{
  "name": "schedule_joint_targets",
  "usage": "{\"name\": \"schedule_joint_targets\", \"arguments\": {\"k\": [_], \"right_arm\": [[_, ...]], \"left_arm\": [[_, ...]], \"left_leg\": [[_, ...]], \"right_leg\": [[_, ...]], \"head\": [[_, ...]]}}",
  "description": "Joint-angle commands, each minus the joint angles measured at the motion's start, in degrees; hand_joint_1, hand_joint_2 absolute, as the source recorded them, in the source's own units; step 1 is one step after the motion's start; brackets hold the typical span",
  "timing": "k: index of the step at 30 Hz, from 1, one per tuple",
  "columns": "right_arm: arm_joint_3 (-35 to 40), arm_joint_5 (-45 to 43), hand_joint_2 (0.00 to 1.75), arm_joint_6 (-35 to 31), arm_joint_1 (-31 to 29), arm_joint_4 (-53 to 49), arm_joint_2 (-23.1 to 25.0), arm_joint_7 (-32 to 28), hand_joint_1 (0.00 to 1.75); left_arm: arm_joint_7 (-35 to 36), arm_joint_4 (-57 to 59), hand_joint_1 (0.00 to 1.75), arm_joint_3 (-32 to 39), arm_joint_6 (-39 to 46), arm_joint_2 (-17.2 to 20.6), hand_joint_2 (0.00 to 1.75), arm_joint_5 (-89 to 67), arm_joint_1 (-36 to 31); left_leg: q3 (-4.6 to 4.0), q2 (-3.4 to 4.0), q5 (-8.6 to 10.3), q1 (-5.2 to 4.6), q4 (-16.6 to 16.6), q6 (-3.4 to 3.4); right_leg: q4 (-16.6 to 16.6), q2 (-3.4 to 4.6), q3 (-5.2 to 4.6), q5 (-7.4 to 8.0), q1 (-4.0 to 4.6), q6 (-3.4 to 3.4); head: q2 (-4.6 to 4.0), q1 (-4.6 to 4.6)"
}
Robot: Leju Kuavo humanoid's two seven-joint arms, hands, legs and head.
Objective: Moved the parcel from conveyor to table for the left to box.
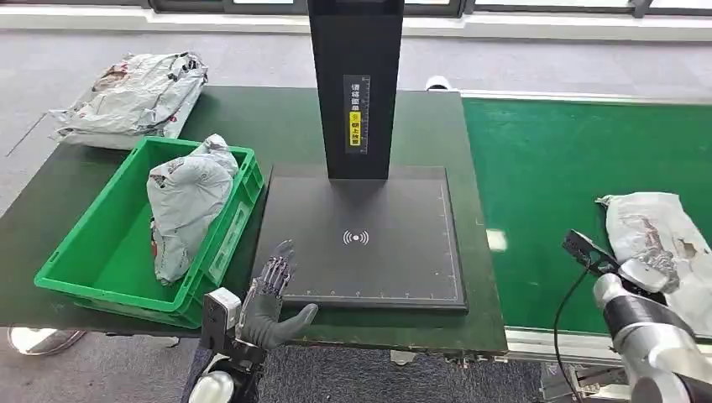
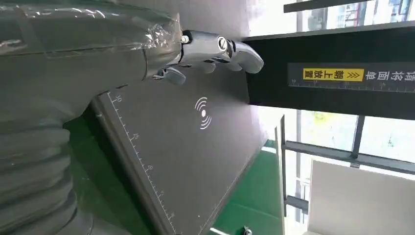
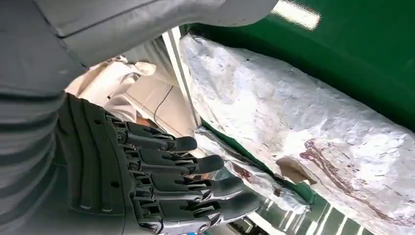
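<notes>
Nearest the camera in the head view, the left hand point(image 1: 273, 295) was seen at the front edge of the dark table point(image 1: 67, 193), its dark fingers straight and spread, its thumb out to the side, nothing held. Just ahead lay a flat, matte black scanner pad point(image 1: 369, 243) marked with a white signal symbol and ruler ticks, a tall black post point(image 1: 356, 84) rising from its far edge. To the left, a rigid green plastic crate point(image 1: 92, 243) held a crumpled grey plastic bag point(image 1: 186, 201); more wrinkled bags point(image 1: 134, 96) were piled beyond it. On the green conveyor belt point(image 1: 546, 168) at right, the parcel point(image 1: 655, 231), a soft, creased silver-grey mailer with reddish smudges, lay flat. The right hand point(image 1: 646, 270) was held over its near edge; in the right wrist view its fingers point(image 3: 195, 166) were extended beside the parcel point(image 3: 303, 122), parted from the thumb and gripping nothing.
</notes>
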Motion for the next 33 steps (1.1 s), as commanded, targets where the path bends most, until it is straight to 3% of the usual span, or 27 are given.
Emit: {"name": "schedule_joint_targets", "arguments": {"k": [1,33], "right_arm": [[3.4,1.9,1.75,1.8,-2.5,3.4,1.5,2.4,0.00],[2.4,4.3,1.75,6.1,-2.4,3.9,1.9,3.7,0.00]], "left_arm": [[0.9,3.9,0.00,1.0,-0.3,0.7,1.75,0.2,-1.9],[-1.0,4.1,0.00,0.8,0.8,2.2,1.75,-0.7,0.1]], "left_leg": [[0.19,0.39,-0.03,0.03,-0.1,-0.02],[0.13,0.30,-0.04,0.00,-0.1,-0.02]], "right_leg": [[-0.1,0.05,0.13,0.05,0.08,-0.13],[-0.1,0.08,0.06,0.02,0.04,-0.09]], "head": [[0.00,0.00],[0.00,0.00]]}}
